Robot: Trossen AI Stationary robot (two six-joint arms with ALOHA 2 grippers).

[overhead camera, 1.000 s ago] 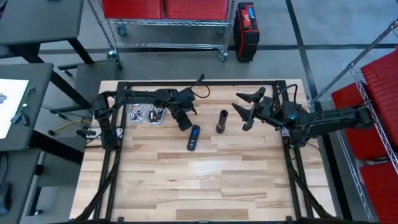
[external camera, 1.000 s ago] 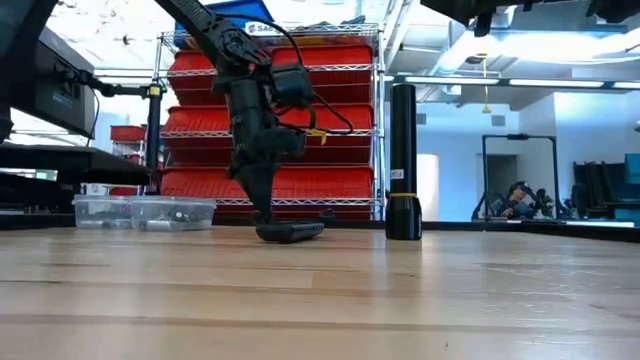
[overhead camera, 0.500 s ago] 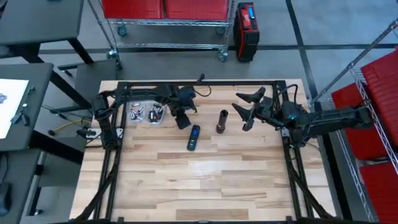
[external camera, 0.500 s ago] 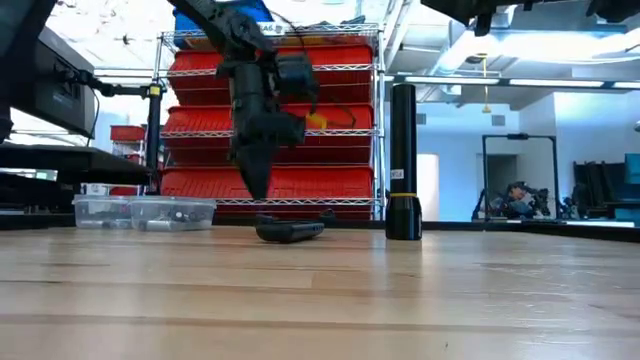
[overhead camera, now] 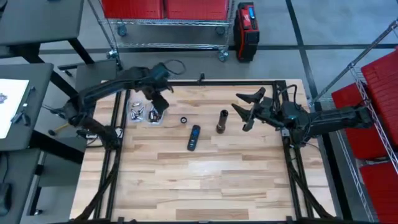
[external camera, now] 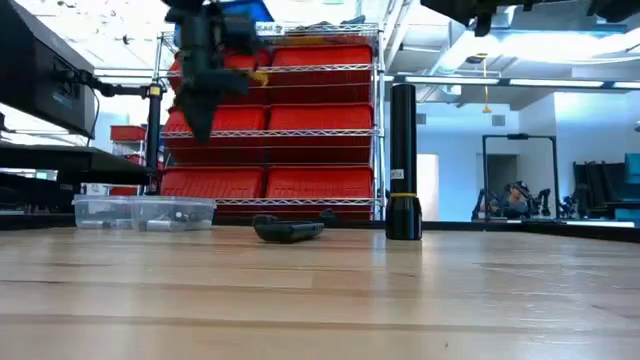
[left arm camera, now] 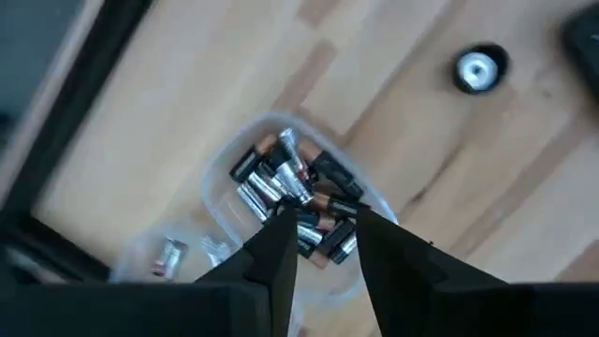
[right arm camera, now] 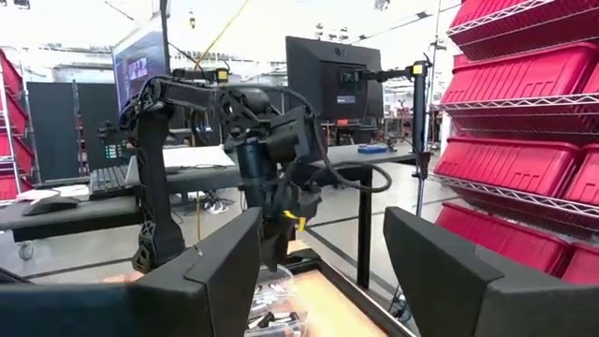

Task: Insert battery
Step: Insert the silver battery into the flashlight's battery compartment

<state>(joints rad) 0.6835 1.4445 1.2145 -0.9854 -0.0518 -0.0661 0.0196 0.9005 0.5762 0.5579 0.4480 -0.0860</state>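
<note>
Left gripper (left arm camera: pixel 320 234), fingers parted and empty, above the battery tub (left arm camera: pixel 281 192); right gripper (overhead camera: pixel 244 110) splayed wide near the flashlight (overhead camera: pixel 222 122).

Both arms are dark, jointed and tubular. The left arm (overhead camera: pixel 118 87) carries black looping cables and a small yellow tag near its wrist.

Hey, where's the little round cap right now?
In the high view, the cap lies alone on the table, between the battery container and the upright flashlight body.
</note>
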